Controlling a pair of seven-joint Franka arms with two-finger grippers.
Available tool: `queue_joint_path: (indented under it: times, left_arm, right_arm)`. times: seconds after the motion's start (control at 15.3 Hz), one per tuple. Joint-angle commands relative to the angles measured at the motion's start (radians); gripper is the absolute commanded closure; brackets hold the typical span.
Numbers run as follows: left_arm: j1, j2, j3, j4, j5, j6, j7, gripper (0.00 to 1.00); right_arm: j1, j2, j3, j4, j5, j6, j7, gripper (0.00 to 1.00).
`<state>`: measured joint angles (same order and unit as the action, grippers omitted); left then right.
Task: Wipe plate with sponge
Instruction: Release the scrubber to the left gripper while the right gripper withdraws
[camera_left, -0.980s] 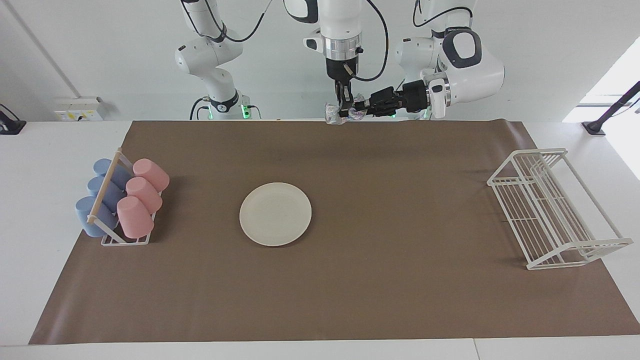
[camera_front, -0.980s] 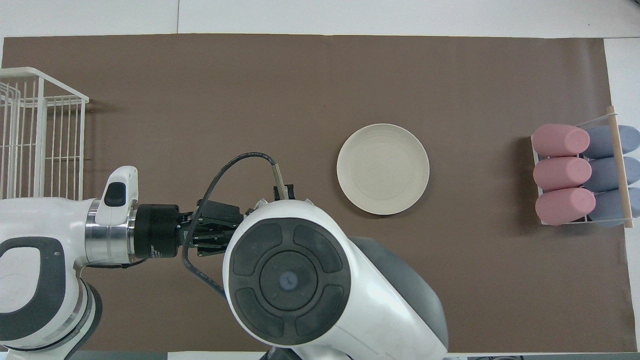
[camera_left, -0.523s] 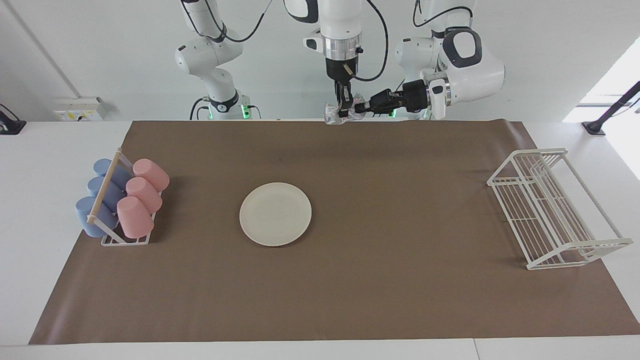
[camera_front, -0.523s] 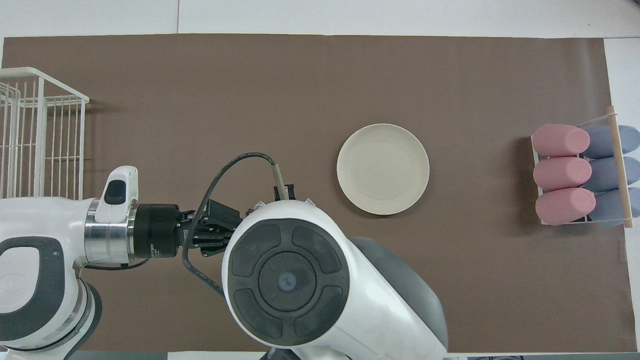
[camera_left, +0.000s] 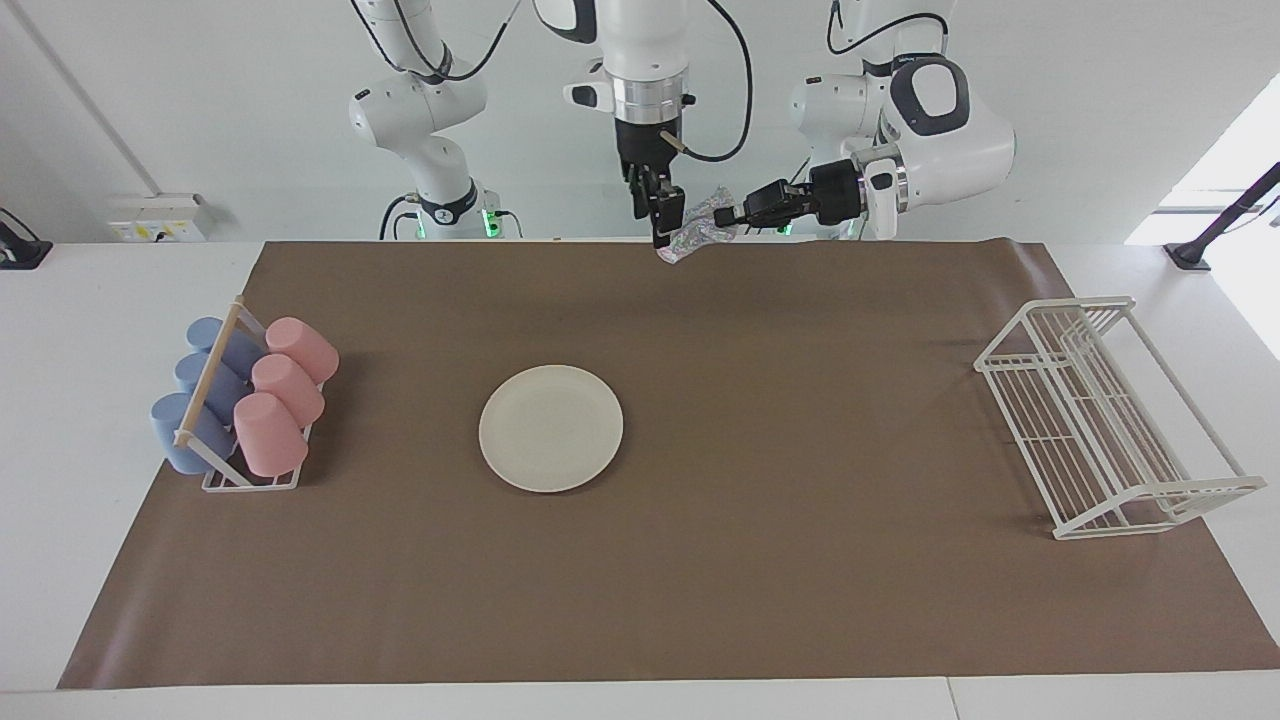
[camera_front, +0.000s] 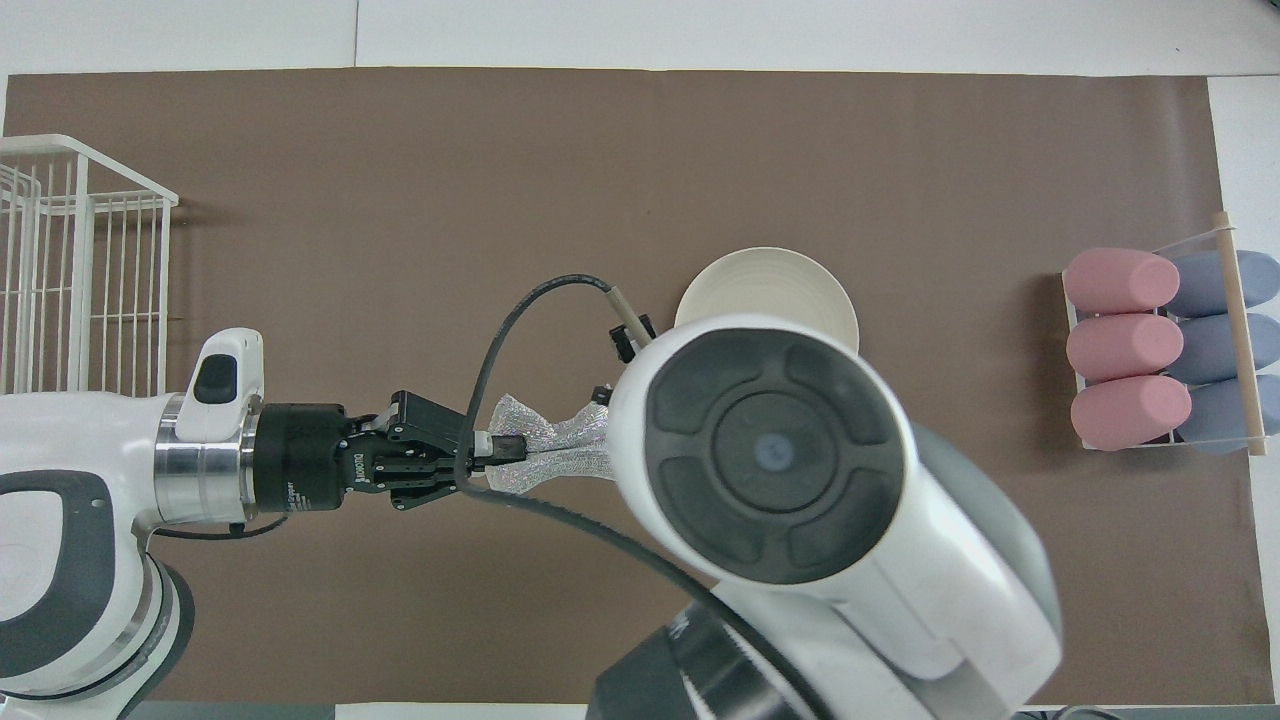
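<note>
- The sponge (camera_left: 697, 236), a silvery mesh wad, hangs in the air over the mat's edge nearest the robots, between the two grippers.
- The left gripper (camera_left: 727, 217) reaches in sideways and is clamped tight on one end of the sponge.
- The right gripper (camera_left: 664, 225) points down at the sponge's other end; whether its fingers have let go I cannot tell.
- This looks like a handover in mid-air, so the wiping itself has not begun.
- The plate (camera_left: 551, 427) lies flat on the brown mat (camera_left: 760, 580), bare, well apart from the sponge and toward the right arm's end of the table.
- Left to do, as I judge it: bring the sponge down onto the plate and rub it across the surface.
- Room is generous: open mat surrounds the plate on every side.
- The cup rack (camera_left: 243, 403) with pink and blue cups sits at the right arm's end, well apart from the plate.
- The white wire rack (camera_left: 1105, 418) stands at the left arm's end, well apart from any likely path.
</note>
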<state>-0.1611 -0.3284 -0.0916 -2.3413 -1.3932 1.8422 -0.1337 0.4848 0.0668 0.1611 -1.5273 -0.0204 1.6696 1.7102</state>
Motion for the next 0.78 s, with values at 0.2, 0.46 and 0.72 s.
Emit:
queue_joint_path:
  times: [0.2, 0.46, 0.72]
  left_arm:
    - [0.005, 0.017, -0.003, 0.031, 0.166, 0.05, -0.078, 1.0]
    - [-0.005, 0.126, -0.058, 0.187, 0.516, 0.081, -0.333, 1.0]
    - [-0.024, 0.183, -0.088, 0.292, 0.855, 0.049, -0.495, 1.0]
  right_arm:
    - [-0.208, -0.079, 0.005, -0.066, 0.0, -0.047, -0.631, 0.0]
    - [-0.348, -0.088, 0.001, -0.056, 0.002, -0.08, -0.972, 0.0]
    - [-0.466, -0.088, 0.0, -0.054, 0.014, -0.085, -1.222, 0.0]
